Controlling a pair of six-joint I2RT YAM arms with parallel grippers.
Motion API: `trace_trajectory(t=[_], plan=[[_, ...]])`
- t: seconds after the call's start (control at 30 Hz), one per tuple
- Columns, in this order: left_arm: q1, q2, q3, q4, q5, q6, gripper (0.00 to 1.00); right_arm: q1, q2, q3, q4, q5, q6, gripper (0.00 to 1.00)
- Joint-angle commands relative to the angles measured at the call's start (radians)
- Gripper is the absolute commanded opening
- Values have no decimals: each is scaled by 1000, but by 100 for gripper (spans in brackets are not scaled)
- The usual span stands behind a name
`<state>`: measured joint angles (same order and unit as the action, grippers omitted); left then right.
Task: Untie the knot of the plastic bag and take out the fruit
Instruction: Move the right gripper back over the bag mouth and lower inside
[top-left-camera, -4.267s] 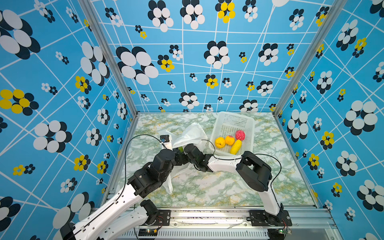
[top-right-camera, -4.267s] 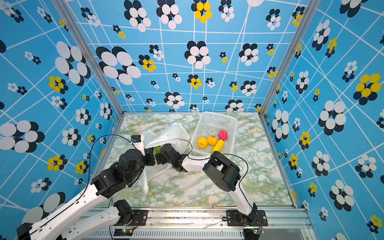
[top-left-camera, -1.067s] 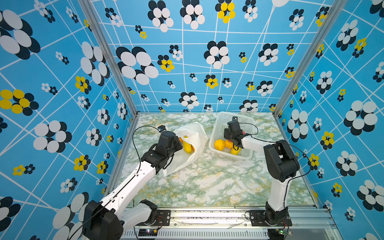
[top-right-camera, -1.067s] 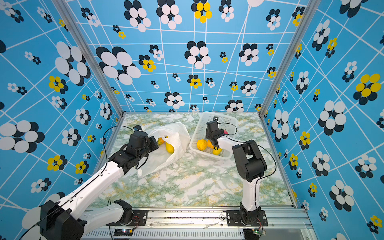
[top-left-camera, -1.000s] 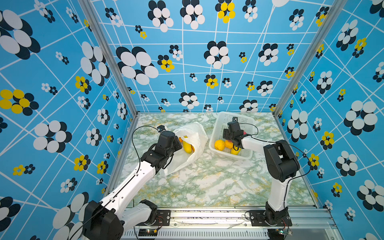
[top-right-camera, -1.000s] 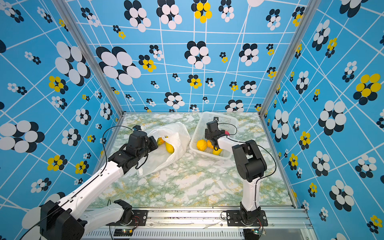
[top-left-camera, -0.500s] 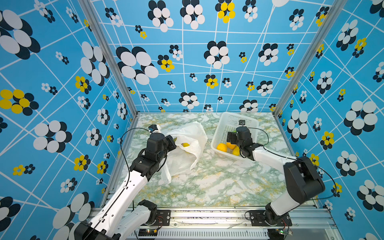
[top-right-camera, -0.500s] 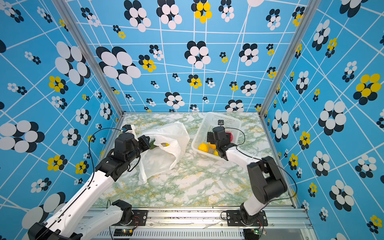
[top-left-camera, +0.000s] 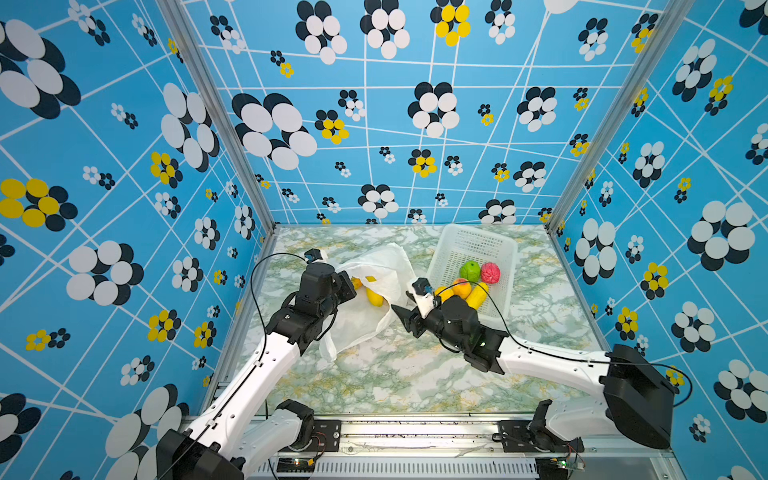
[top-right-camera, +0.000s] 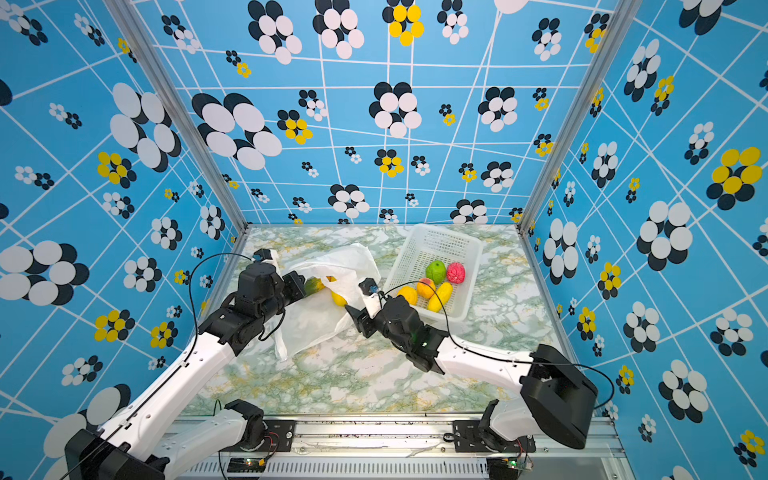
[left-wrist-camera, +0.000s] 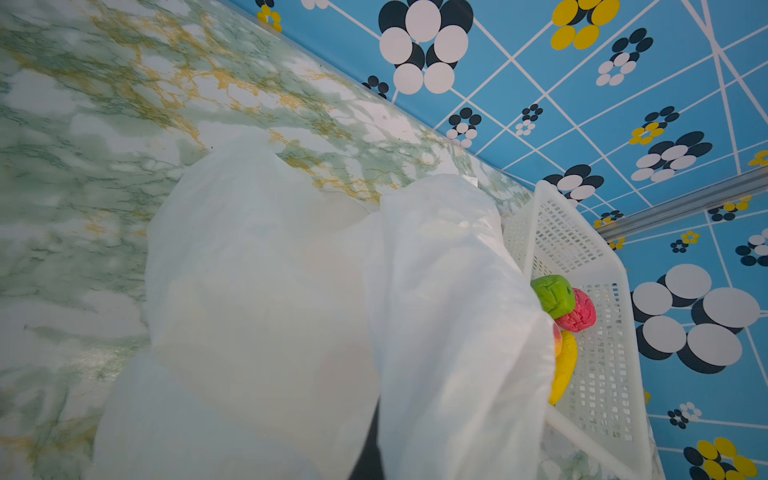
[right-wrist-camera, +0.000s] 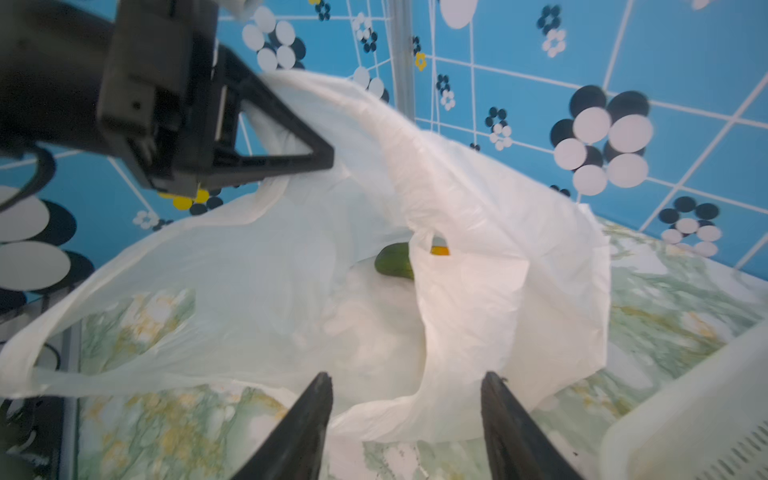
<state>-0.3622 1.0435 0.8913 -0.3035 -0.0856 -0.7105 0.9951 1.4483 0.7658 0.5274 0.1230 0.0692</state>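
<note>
Gripping the rim of the plastic bag (top-left-camera: 361, 328) with the left hand (top-right-camera: 297, 286), pinched shut on the thin white stuff and lifting the mouth up off the counter (top-left-camera: 395, 374). Pointing the right hand (right-wrist-camera: 405, 380) at that mouth, fingers apart, with nothing between them. Can see no knot now; looks untied, bag wide open.

Can see some of the fruit in the white basket (top-left-camera: 473, 245) just beside the bag: a green apple (top-left-camera: 470, 271), a pink bumpy one (top-left-camera: 490, 273), plus orange and yellow ones. Can see more fruit inside the bag: a yellow one (top-left-camera: 374, 297) and a dark green one (right-wrist-camera: 395, 259), half hidden behind a floppy flap.

Next, most likely, reaching in for one more. Hold the rim high to make a big mouth. Go in low and slow, under the flap. Open wide enough to fit round the fruit. Close on the fruit only, not on the plastic, or risk dragging the whole bag along. Lift out gently, then move over to the basket.
</note>
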Motion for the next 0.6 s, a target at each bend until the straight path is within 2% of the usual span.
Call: trace_trajectory(t=[0.0, 0.1, 0.2, 0.37, 0.5, 0.57], plan=[[-3, 30, 50, -81, -40, 20, 0, 17, 109, 69, 84, -33, 15, 54], [-8, 19, 19, -41, -32, 21, 0, 23, 219, 122, 101, -38, 57, 49], [-10, 21, 15, -44, -20, 29, 0, 33, 307, 164, 113, 15, 88, 47], [-43, 13, 57, -100, -66, 47, 0, 36, 390, 279, -16, 71, 104, 43], [-109, 4, 45, -69, -119, 53, 0, 36, 421, 294, -26, 144, 106, 50], [-135, 8, 63, -72, -134, 55, 0, 35, 444, 344, -104, 208, 110, 54]])
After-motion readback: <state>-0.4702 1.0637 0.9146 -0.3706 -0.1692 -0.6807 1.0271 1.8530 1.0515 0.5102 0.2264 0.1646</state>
